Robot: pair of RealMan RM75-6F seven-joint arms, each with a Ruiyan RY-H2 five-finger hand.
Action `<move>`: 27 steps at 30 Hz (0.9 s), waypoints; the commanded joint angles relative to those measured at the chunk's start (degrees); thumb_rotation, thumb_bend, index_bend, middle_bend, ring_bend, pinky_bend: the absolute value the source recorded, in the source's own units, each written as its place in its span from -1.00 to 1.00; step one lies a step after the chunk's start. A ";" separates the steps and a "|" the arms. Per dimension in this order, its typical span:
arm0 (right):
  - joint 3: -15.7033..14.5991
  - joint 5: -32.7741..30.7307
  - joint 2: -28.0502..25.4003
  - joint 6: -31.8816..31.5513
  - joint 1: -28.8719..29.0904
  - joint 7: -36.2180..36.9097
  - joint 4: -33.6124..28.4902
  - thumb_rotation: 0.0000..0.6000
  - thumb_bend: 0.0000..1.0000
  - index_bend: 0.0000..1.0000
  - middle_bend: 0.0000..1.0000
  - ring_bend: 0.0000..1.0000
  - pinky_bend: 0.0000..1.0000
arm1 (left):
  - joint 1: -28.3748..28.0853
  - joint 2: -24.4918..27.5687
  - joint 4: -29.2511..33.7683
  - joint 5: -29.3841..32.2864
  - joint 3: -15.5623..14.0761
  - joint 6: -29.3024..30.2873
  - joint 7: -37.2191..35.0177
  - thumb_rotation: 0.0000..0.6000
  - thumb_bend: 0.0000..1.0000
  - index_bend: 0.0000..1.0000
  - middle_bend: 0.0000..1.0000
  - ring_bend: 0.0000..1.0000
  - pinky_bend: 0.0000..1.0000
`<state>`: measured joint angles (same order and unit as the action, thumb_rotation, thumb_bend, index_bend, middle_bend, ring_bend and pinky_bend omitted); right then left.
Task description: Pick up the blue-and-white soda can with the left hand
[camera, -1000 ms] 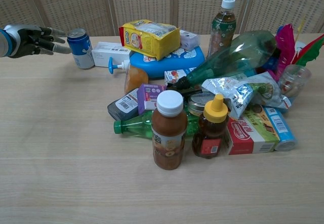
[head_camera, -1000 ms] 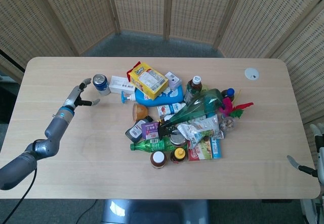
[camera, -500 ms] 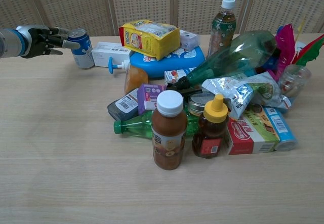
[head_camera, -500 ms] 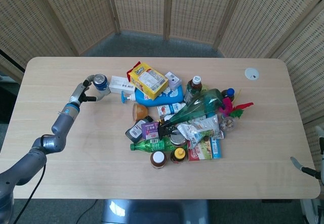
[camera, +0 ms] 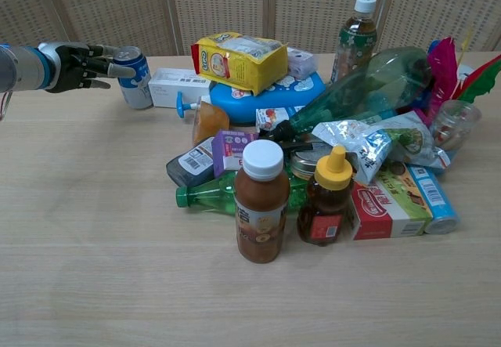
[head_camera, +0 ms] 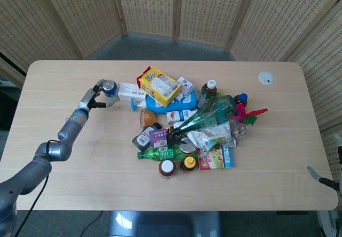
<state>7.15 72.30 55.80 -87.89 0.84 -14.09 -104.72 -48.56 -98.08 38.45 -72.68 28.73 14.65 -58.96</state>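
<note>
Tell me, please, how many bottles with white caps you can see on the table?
2: a brown drink bottle standing at the pile's near edge, and a dark tea bottle upright at the far side, behind the green plastic bottle. The pile may hide others.

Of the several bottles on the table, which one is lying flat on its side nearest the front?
The small green bottle with the green cap, lying behind the upright brown white-capped bottle and the yellow-capped honey bottle.
</note>
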 commanded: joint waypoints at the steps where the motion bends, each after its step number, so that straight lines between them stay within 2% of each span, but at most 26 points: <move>1: 0.02 0.09 0.00 0.09 0.01 0.23 0.14 0.31 -0.64 -1.00 -1.00 -1.00 -1.00 | 1.80 1.97 3.49 -2.16 -1.32 0.55 -2.57 1.00 -0.36 -1.00 -1.00 -1.00 -1.00; 7: 0.00 0.62 0.13 0.42 0.15 1.04 0.55 0.30 -0.64 -1.00 -1.00 -1.00 -1.00 | 5.81 6.60 12.12 -6.36 -4.57 2.86 -7.81 1.00 -0.36 -1.00 -1.00 -1.00 -1.00; 13: -0.14 1.24 0.05 0.11 -0.10 1.53 0.60 0.29 -0.63 -1.00 -1.00 -1.00 -1.00 | 9.29 12.49 21.58 -12.60 -9.96 8.23 -14.51 1.00 -0.36 -1.00 -1.00 -1.00 -1.00; 17: -0.25 1.75 -0.02 -0.09 -0.23 1.77 0.47 0.30 -0.64 -1.00 -1.00 -1.00 -1.00 | 10.77 16.62 26.59 -17.24 -14.58 13.42 -20.96 1.00 -0.36 -1.00 -1.00 -1.00 -1.00; 23: -0.40 2.25 0.10 0.14 -0.20 2.18 0.65 0.30 -0.64 -1.00 -1.00 -1.00 -1.00 | 11.10 20.02 27.70 -21.47 -20.68 20.02 -27.71 1.00 -0.36 -1.00 -1.00 -1.00 -1.00; 27: -0.40 2.54 0.14 0.04 -0.23 2.40 0.68 0.28 -0.63 -1.00 -1.00 -1.00 -1.00 | 10.29 19.39 24.91 -20.68 -22.26 21.56 -28.23 1.00 -0.36 -1.00 -1.00 -1.00 -1.00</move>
<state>6.74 74.84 55.93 -87.85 0.60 -11.69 -104.04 -37.95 -78.53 64.52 -93.60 7.13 35.54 -87.06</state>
